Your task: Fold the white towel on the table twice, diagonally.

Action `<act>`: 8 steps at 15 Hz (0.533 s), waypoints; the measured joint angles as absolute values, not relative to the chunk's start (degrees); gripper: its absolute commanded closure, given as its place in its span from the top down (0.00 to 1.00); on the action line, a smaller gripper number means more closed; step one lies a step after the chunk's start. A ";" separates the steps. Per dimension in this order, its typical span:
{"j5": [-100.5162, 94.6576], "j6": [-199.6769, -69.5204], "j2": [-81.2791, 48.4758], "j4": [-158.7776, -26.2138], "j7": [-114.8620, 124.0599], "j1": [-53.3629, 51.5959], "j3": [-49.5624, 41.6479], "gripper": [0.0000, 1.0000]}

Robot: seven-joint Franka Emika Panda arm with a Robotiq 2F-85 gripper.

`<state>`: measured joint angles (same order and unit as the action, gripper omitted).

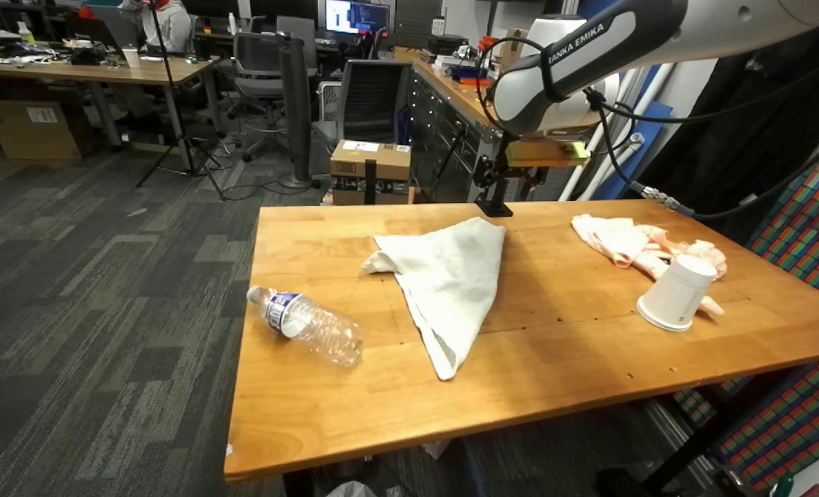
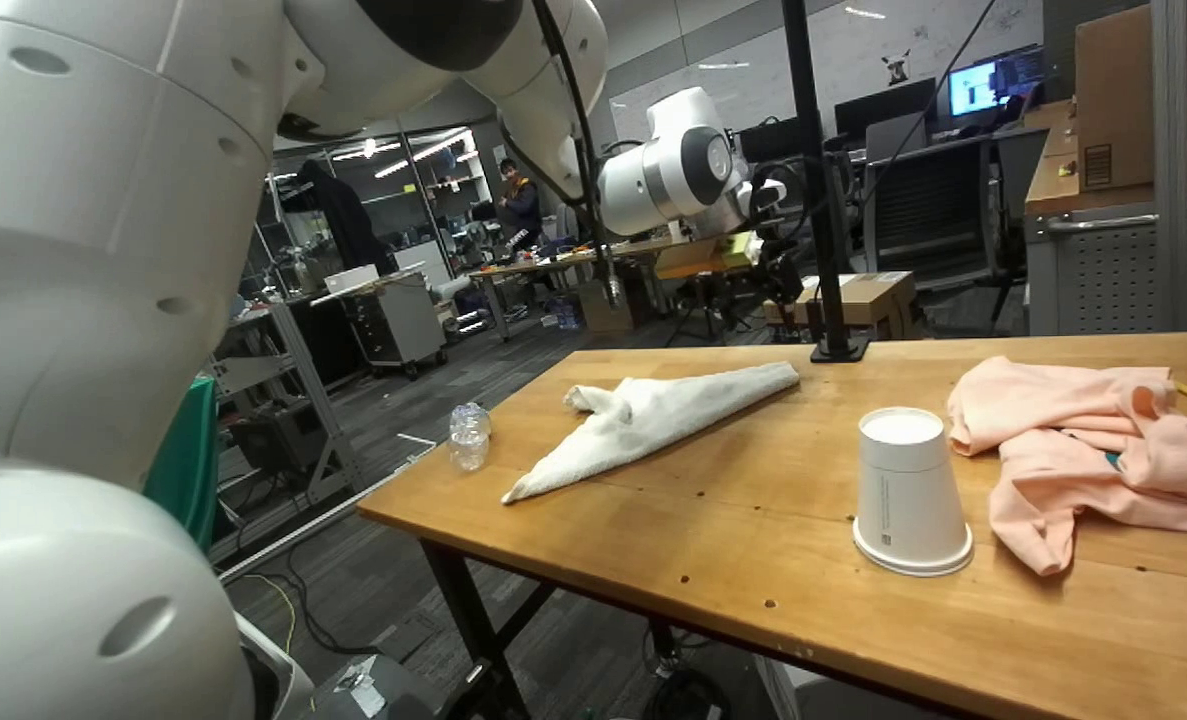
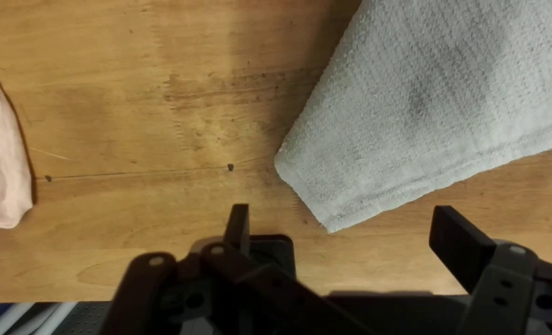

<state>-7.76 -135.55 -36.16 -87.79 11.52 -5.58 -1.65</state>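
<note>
Towel [image 3: 420, 93], white and roughly triangular, is lying on the bench [image 3: 117, 116] below the claw [image 3: 342, 229], whose jaws are standing wide apart.

Pretty bright over the wooden table [image 1: 354, 407] in both exterior views, way dimmer on the carpet [image 1: 174, 359]. Shows blown-out ceiling lights [image 2: 423, 152] and a glowing monitor [image 2: 973, 88] in an exterior view. Picks up a soft shadow [image 3: 299, 93] beside the white towel [image 3: 420, 130] in the wrist view, plus nearly black, kinda fuzzy fingers [image 3: 462, 246].
</note>
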 measured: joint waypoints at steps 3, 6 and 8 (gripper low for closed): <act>-7.71 -135.54 -39.16 -86.80 11.51 -5.62 -1.60 1.00; -7.70 -135.31 -42.14 -85.55 11.48 -5.62 -1.60 1.00; -7.66 -134.31 -44.05 -84.23 11.38 -5.62 -1.59 1.00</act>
